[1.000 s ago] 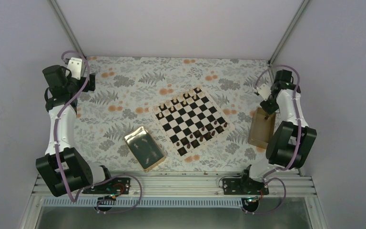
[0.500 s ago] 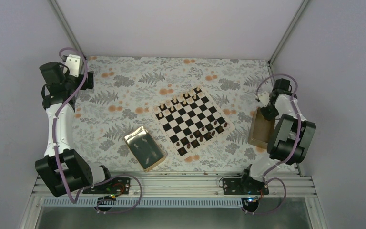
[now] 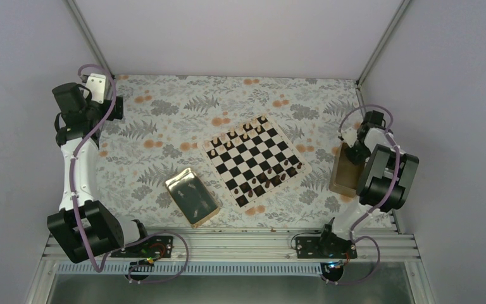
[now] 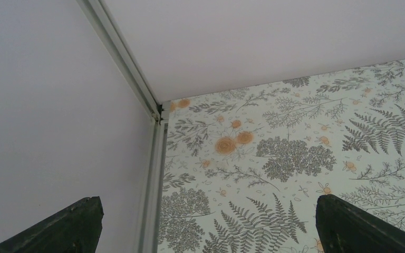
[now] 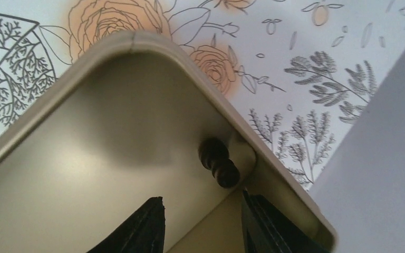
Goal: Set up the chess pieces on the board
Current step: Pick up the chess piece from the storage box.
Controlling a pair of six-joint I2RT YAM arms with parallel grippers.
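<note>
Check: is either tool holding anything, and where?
Nothing held. The right tool sits open inside the tan box, short of the dark chess piece lying in its corner. The left tool is open and empty.

From above, the chess pieces [image 3: 247,128] on the board [image 3: 253,156] are too small to tell one kind from another, and so are the specks in the gold tray [image 3: 176,179]. The right gripper [image 5: 201,197] is hidden from above by its own wrist, over the tan box [image 3: 340,178]. In its wrist view the fingers [image 5: 142,226] are cut off (only the tips show). The box's left side is cropped too, and the dark piece [image 5: 219,163] in its corner is blurred. The left gripper [image 4: 206,199] shows two tips only.
</note>
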